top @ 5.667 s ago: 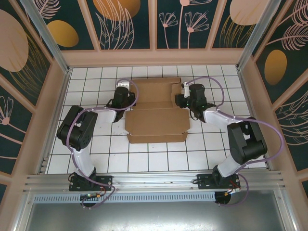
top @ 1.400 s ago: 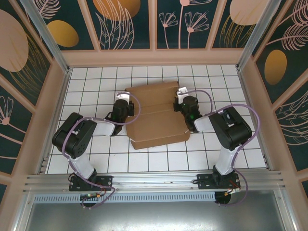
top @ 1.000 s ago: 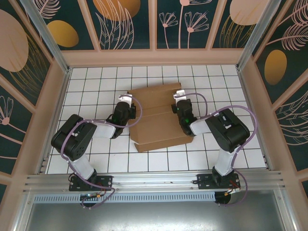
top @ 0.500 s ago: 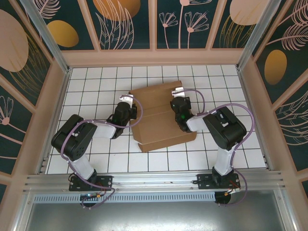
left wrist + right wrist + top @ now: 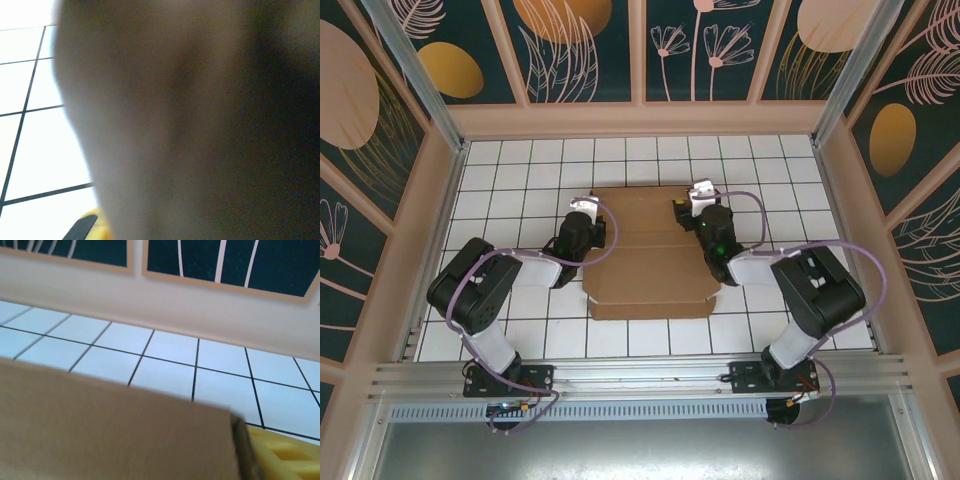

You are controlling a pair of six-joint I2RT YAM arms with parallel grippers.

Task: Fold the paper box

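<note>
The paper box (image 5: 650,270), plain brown cardboard, lies folded and fairly square to the tiles in the middle of the table. My left gripper (image 5: 588,215) is at the box's left edge and is shut on it. In the left wrist view blurred cardboard (image 5: 200,125) sits right against the camera, and a yellow fingertip (image 5: 92,222) peeks out at the bottom left. My right gripper (image 5: 692,205) is at the box's far right corner. In the right wrist view a cardboard panel (image 5: 115,430) crosses the jaws. One yellow finger (image 5: 285,455) stands well off to the right, so the jaws are open.
The white tiled floor (image 5: 520,160) is ringed by low beige walls (image 5: 640,120) with dark patterned panels above. An aluminium rail (image 5: 640,375) runs along the near edge by both arm bases. Bare tiles lie behind the box and on either side of it.
The box was skewed counterclockwise half a second ago and now lies square again. The right gripper has opened and risen a little at the far right corner. The left gripper has moved toward the near edge.
</note>
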